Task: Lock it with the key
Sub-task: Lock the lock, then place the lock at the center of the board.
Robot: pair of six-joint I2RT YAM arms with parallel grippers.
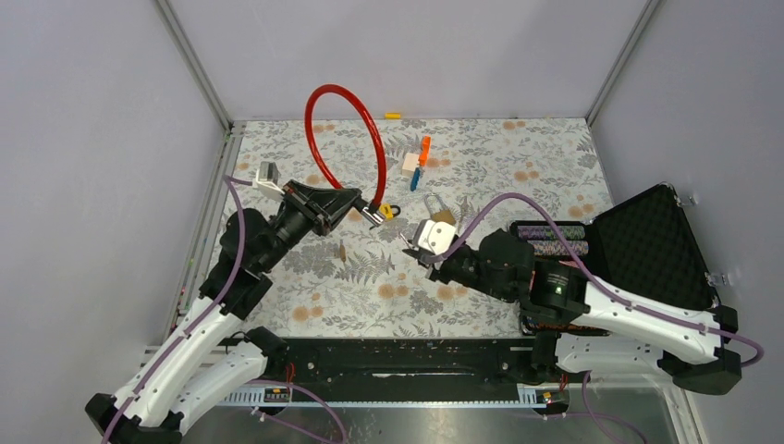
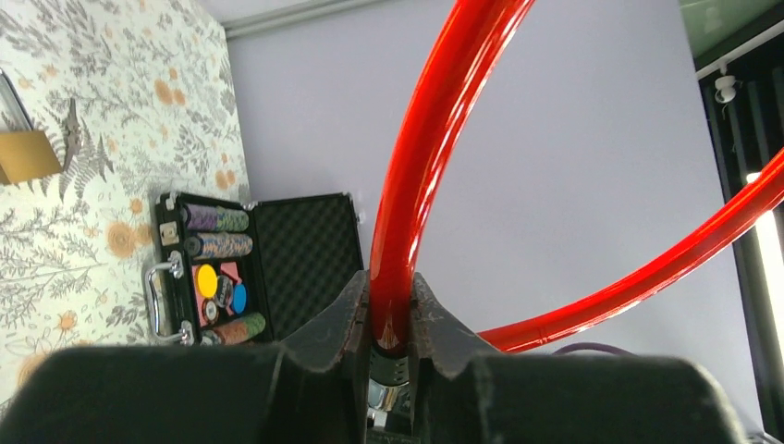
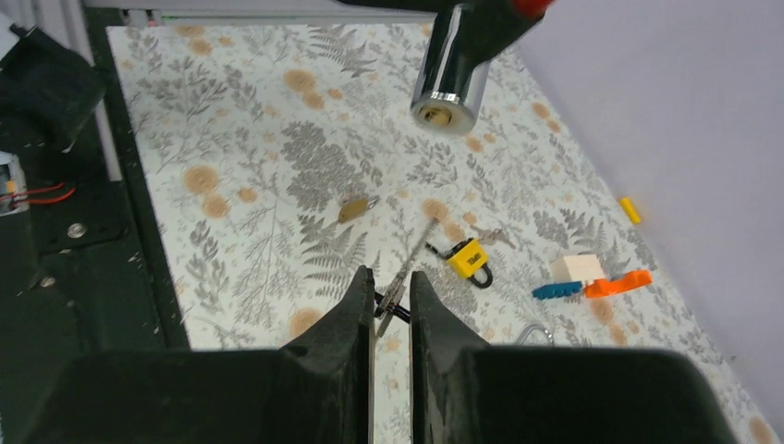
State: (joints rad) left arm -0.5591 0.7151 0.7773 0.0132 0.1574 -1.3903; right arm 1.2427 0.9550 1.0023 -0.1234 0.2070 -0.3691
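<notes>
— Two open stretches of the table (image 1: 518, 176) are seen from above, the far right corner and the near left. Walls close three sides.
— What is held?
— The red cable lock (image 1: 376, 153) is clamped near its end by the left gripper (image 1: 359, 205), and its loop arches toward the back wall. Its lock cylinder (image 1: 373, 215) is at mid-table. A key (image 1: 408, 243) is pinched in the right gripper (image 1: 414, 248), near the cylinder but apart from it. An open case (image 1: 647, 240) at the right edge is filled with rows of poker chips (image 1: 550, 239).
— And from the left wrist?
— The glossy red cable is seen squeezed between the fingers (image 2: 356, 301). The case stands open beyond, with chips in rows and a few loose coloured ones.
— From the right wrist?
— The fingers are drawn nearly together on the key, its blade pointing forward. The chrome cylinder hangs ahead and above, its keyhole face shown. A yellow padlock (image 3: 469, 259) and coloured blocks (image 3: 592, 277) lie beyond, toward the wall.
</notes>
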